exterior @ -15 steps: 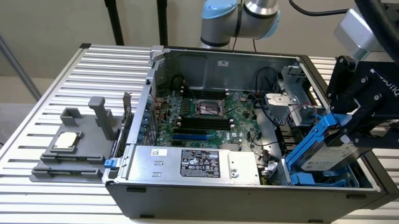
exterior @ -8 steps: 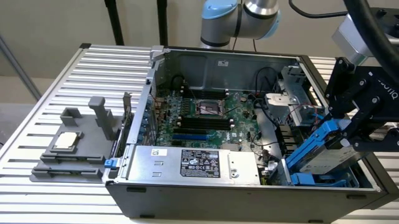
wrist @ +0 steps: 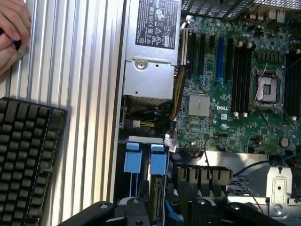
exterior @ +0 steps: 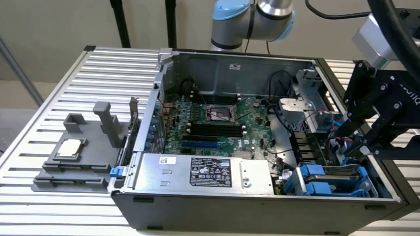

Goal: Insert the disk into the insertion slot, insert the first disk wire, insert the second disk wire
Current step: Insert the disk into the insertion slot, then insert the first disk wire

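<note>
The insertion slot point(exterior: 328, 181) is the drive cage with blue rails in the near corner of the open computer case, on the exterior view's right. In the wrist view a disk point(wrist: 155, 190) stands edge-up in the insertion slot point(wrist: 133, 157), under a blue frame tab point(wrist: 158, 161). My black gripper point(exterior: 362, 149) hangs just above the cage, close to thin red and blue wires point(exterior: 341, 140). In the wrist view my gripper point(wrist: 169, 210) is open, its fingers point(wrist: 136, 209) spread over the disk's edge and holding nothing. Black connectors point(wrist: 203, 176) lie beside the cage.
A silver power-supply box point(exterior: 203, 172) fills the case's front beside the cage, with the green motherboard point(exterior: 217, 120) behind it. A grey fixture point(exterior: 78, 155) sits on the slatted table point(exterior: 59, 88). Outside the case are a black keyboard point(wrist: 23, 160) and a person's hand point(wrist: 11, 33).
</note>
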`<state>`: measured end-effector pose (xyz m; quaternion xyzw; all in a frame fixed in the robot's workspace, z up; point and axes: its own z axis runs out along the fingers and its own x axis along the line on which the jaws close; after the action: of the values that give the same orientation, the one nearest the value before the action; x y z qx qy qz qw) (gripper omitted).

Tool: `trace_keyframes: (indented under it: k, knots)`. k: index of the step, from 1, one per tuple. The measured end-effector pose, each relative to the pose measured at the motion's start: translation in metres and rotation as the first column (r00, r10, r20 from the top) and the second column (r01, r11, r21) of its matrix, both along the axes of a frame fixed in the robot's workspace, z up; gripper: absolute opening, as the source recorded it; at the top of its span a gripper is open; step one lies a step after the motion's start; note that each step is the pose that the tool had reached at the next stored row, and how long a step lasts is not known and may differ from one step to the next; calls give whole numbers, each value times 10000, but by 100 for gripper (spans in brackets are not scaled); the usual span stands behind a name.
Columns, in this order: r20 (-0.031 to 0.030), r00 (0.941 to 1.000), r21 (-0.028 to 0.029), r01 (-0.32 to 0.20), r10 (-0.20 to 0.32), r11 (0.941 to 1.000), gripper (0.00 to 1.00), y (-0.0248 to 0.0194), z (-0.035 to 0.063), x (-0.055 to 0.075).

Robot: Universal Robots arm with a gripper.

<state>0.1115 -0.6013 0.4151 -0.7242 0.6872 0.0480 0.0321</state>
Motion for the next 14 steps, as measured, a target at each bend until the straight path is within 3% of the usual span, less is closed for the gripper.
trace_keyframes:
  k: [7, 9, 10, 14]
  knots:
    - [0, 10000, 12, 0, 0, 10000, 39, 1, 1, 17]
    - [0, 10000, 20, 0, 0, 10000, 37, 1, 1, 17]
    - [0, 10000, 24, 0, 0, 10000, 30, 1, 1, 17]
    - [0, 10000, 38, -1, 1, 10000, 30, 1, 1, 17]
